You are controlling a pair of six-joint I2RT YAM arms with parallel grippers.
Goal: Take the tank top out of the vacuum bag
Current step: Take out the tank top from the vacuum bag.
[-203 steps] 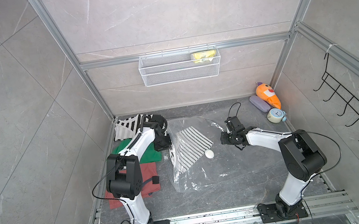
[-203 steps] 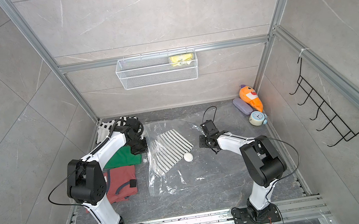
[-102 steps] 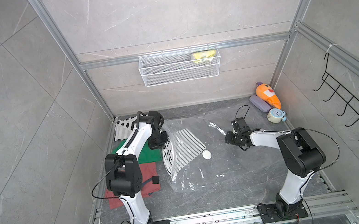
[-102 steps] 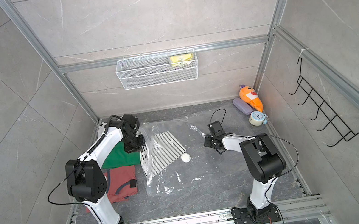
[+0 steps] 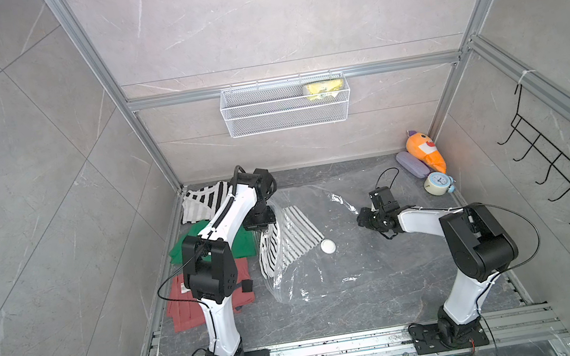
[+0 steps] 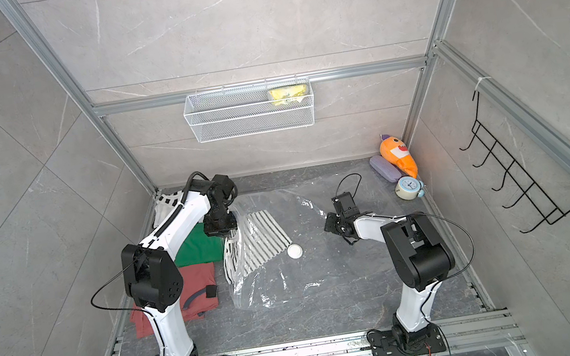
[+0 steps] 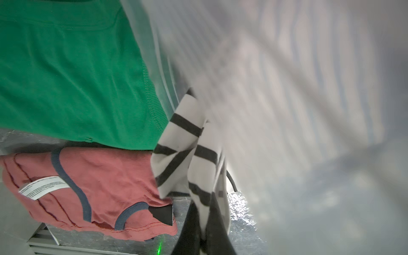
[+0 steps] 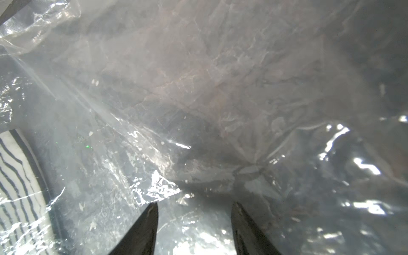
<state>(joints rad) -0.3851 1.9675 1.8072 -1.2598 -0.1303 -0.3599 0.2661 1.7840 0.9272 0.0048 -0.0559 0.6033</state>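
The vacuum bag (image 5: pixel 328 275) (image 6: pixel 284 286) is clear crinkly plastic spread on the dark floor, with a round white valve (image 5: pixel 327 246) (image 6: pixel 294 251). The black-and-white striped tank top (image 5: pixel 296 238) (image 6: pixel 258 240) lies partly in the bag's left end. My left gripper (image 5: pixel 262 228) (image 6: pixel 222 234) (image 7: pixel 204 220) is shut on a fold of the tank top (image 7: pixel 183 132), which hangs from it along with a raised flap of plastic. My right gripper (image 5: pixel 360 219) (image 6: pixel 326 224) (image 8: pixel 194 209) stands open at the bag's right side, with bag plastic (image 8: pixel 198 88) in front of it.
A green garment (image 5: pixel 209 244), a red garment (image 5: pixel 187 304) and another striped one (image 5: pixel 202 199) lie left of the bag. A carrot plush (image 5: pixel 425 152), a purple case (image 5: pixel 412 164) and a small clock (image 5: pixel 438 183) sit back right. A wire basket (image 5: pixel 286 106) hangs on the back wall.
The left gripper has raised the tank top's left edge, so the cloth now bunches and hangs from it with the bag's edge. The right gripper has shifted slightly right.
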